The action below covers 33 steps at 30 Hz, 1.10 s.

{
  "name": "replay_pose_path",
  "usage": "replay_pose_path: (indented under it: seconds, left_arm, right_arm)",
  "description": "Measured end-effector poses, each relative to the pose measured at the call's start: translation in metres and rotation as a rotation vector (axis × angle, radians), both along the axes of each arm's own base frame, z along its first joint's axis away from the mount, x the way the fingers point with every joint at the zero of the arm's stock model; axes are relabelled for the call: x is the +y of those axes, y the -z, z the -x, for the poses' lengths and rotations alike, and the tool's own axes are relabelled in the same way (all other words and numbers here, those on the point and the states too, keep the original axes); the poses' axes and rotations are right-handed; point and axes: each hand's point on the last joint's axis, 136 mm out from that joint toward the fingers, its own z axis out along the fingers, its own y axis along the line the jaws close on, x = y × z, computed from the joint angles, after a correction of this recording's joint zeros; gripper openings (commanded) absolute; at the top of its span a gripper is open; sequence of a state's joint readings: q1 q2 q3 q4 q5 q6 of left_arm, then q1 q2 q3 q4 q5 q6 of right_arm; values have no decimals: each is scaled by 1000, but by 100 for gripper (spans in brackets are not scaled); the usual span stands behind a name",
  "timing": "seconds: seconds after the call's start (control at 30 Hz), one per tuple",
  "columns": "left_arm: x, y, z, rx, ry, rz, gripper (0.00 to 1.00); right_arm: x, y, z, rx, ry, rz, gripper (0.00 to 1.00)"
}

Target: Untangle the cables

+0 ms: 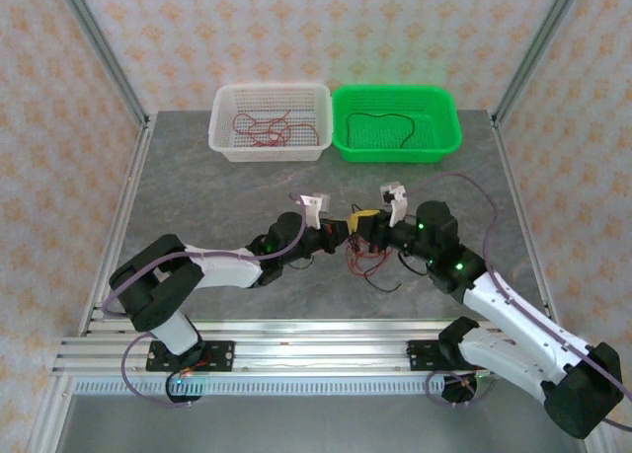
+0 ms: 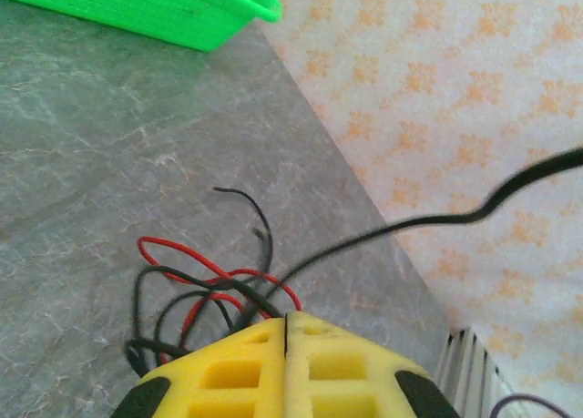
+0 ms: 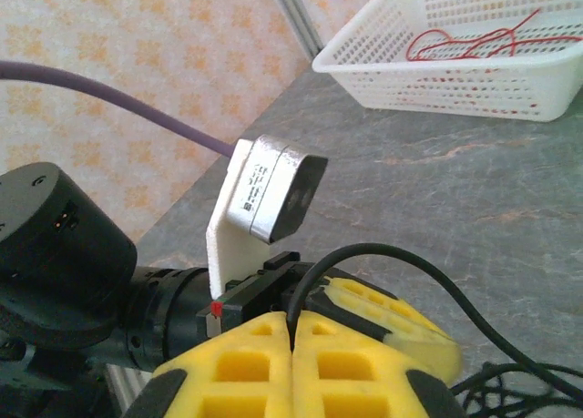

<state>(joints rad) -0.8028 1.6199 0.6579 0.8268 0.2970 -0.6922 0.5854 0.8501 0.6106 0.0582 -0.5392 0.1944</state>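
The step in hand is judged to be the drawing of one black wire out of the knot. The tangle of cables (image 1: 367, 261), red and black, is seen lying in the near half of the worktop (image 1: 217, 206), about midway between its left and right edges, directly under the two meeting wrists. The left claw (image 2: 285, 320) is shut tight, with nothing between its yellow fingers and a slack black cable passing behind them. The right claw (image 3: 291, 320) is likewise fully closed, and a black strand (image 3: 383, 249) is gripped at its tips. A slow parting of the two claws is probably called for next, so that the held wire is slid free and the red loops are not dragged along. At the far edge a white basket (image 1: 269, 149) holding red wires and a green basket (image 1: 395, 149) holding a black one are set side by side. The left wrist's camera housing (image 3: 273, 186) sits just beside the right claw, so little room is left.
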Motion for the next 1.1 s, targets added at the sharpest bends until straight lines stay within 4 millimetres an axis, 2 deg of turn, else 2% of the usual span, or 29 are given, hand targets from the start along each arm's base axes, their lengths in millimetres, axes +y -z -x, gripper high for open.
replay_pose_path:
  seconds: [0.07, 0.17, 0.3, 0.4, 0.47, 0.53, 0.63, 0.7, 0.83, 0.93, 1.03, 1.1]
  left_arm:
    - [7, 7, -3, 11, -37, -12, 0]
    - [27, 30, -5, 53, -108, -50, 0]
    - [65, 69, -6, 130, -229, -114, 0]
    - [85, 89, -2, 176, -289, -142, 0]
    - [91, 96, 2, 194, -300, -151, 0]
    - [92, 94, 4, 198, -301, -143, 0]
    - [90, 68, 3, 164, -291, -97, 1]
    - [87, 43, 3, 129, -282, -54, 8]
    - [81, -20, 6, 37, -237, 52, 26]
    - [78, -61, 15, -13, -186, 129, 34]
    - [71, -81, 25, -23, -127, 180, 40]
    - [64, -82, 32, -5, -84, 195, 43]
  right_arm:
    - [-6, -2, -4, 7, 43, 10, 0]
    - [-16, -15, -12, 5, 122, 25, 0]
    - [-32, -53, -20, -38, 226, 7, 0]
    - [-42, -85, -18, -83, 268, -28, 0]
    - [-45, -99, -16, -102, 277, -49, 0]
    - [-46, -104, -15, -107, 277, -60, 0]
    - [-42, -99, -15, -91, 262, -57, 0]
    - [-38, -92, -14, -78, 240, -46, 0]
    - [-28, -70, -11, -61, 170, -4, 0]
    - [-20, -53, -8, -52, 116, 23, 0]
    - [-15, -40, -6, -48, 82, 25, 0]
    - [-12, -35, -5, -50, 65, 13, 0]
